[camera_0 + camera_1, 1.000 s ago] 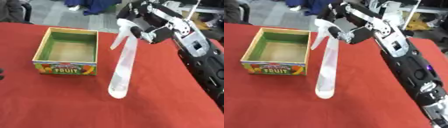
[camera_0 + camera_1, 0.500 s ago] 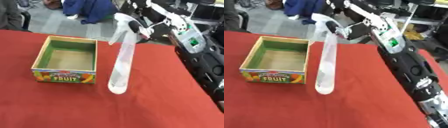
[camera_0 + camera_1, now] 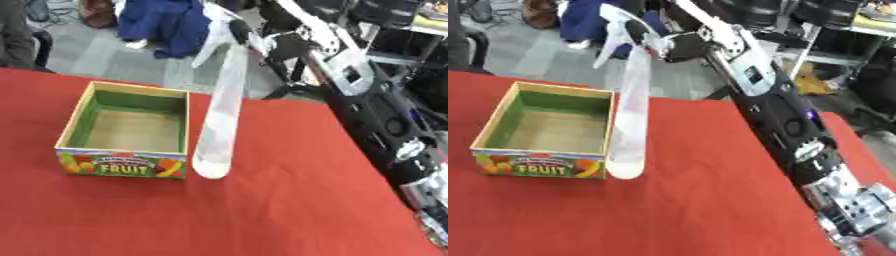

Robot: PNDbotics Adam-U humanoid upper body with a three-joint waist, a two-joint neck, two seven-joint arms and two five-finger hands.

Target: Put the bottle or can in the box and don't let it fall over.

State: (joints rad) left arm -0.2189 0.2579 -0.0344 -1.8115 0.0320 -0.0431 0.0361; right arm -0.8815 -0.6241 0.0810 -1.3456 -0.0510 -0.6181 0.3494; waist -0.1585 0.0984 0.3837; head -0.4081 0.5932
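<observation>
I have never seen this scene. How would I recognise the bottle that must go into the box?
Start at the red table and find the open cardboard box, green inside, with FRUIT printed on its front. Just beside its right wall hangs the bottle, held at its top by the right hand. It is the only tall, pale, translucent thing there, with a white trigger spray head.

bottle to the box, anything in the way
Nothing visible blocks it. The right robot hand holds the tall clear spray bottle by its top, base hanging beside the box's right wall. The box is open-topped and looks empty; only that wall must be cleared.
</observation>
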